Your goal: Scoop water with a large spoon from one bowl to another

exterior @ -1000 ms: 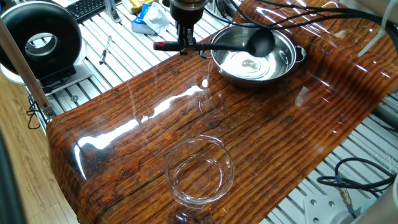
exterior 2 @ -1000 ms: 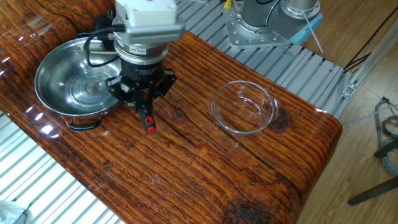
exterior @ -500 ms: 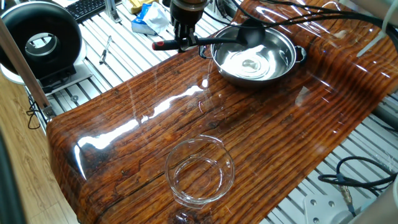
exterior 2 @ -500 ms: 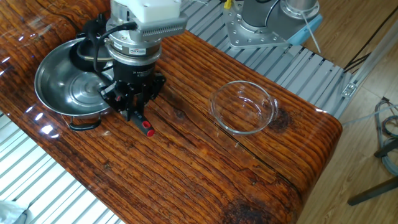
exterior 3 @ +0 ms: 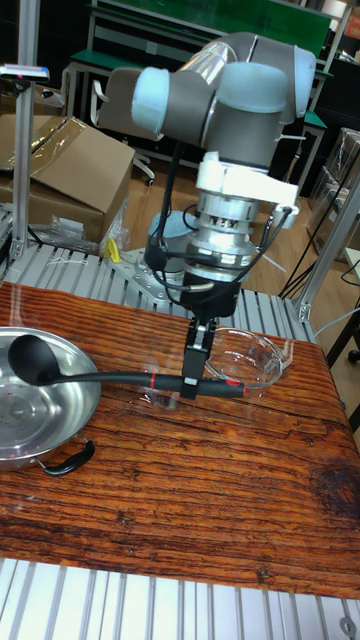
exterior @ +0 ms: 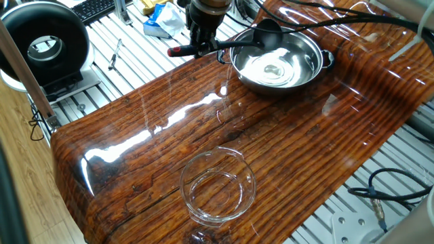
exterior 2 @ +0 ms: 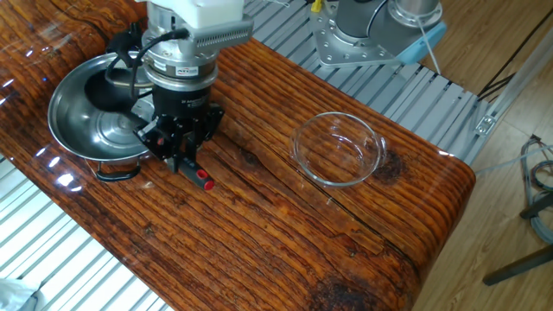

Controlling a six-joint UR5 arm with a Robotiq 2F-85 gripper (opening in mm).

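Observation:
My gripper (exterior: 199,46) (exterior 2: 180,155) (exterior 3: 195,375) is shut on the large spoon (exterior: 234,43), a black ladle held level by its handle near the red tip (exterior 2: 204,180). The ladle's cup (exterior 3: 30,355) hangs well above the water over the far side of the steel bowl (exterior: 308,74) (exterior 2: 65,142) (exterior 3: 60,435). Water (exterior: 271,68) lies shiny in that bowl's bottom. I cannot tell whether the cup holds any. The clear glass bowl (exterior: 217,184) (exterior 2: 339,147) (exterior 3: 255,360) stands apart on the wooden table, well away from the gripper.
Black cables (exterior: 325,20) cross the table's far end behind the steel bowl. A round black device (exterior: 44,44), a keyboard (exterior: 91,8) and a blue packet (exterior: 163,19) lie off the table. The robot's base plate (exterior 2: 354,39) stands beside the glass bowl.
The gripper has turned and shifted a little, swinging the ladle's cup a little way across the steel bowl. Both bowls have stayed put.

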